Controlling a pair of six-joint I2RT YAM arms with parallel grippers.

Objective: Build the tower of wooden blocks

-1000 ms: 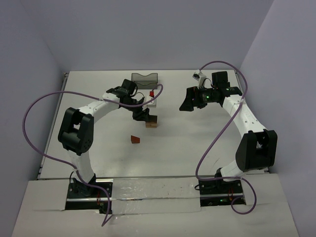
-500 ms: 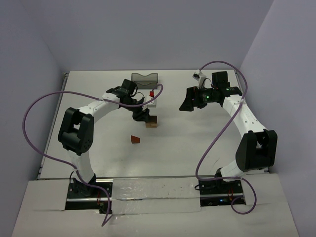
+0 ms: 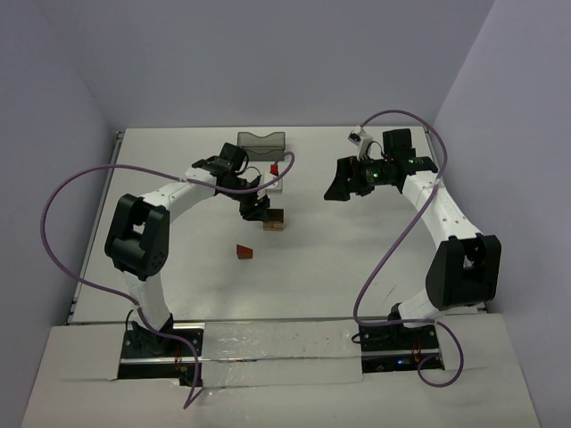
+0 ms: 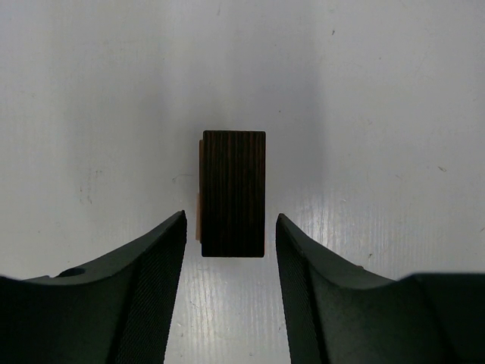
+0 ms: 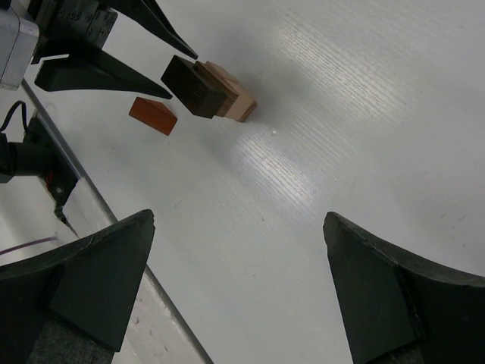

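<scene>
The wood block tower (image 3: 274,220) is a short stack in the middle of the table, a dark brown block (image 4: 233,193) on top of light tan blocks (image 5: 233,97). My left gripper (image 3: 256,207) hovers over it, open. Its jaws stand on either side of the dark block's near end, with a gap on each side (image 4: 230,221). A reddish-brown wedge (image 3: 244,252) lies loose nearer the arm bases, also seen in the right wrist view (image 5: 152,115). My right gripper (image 3: 343,183) hangs wide open to the right of the stack, holding nothing (image 5: 236,220).
A dark translucent bin (image 3: 261,143) stands at the back of the table behind the left gripper. Purple cables loop beside both arms. The table's edge strip (image 5: 83,197) runs along the left of the right wrist view.
The left jaws have spread apart, off the dark block, which stays on the stack. The left gripper has stayed in place. The right arm has not moved.
</scene>
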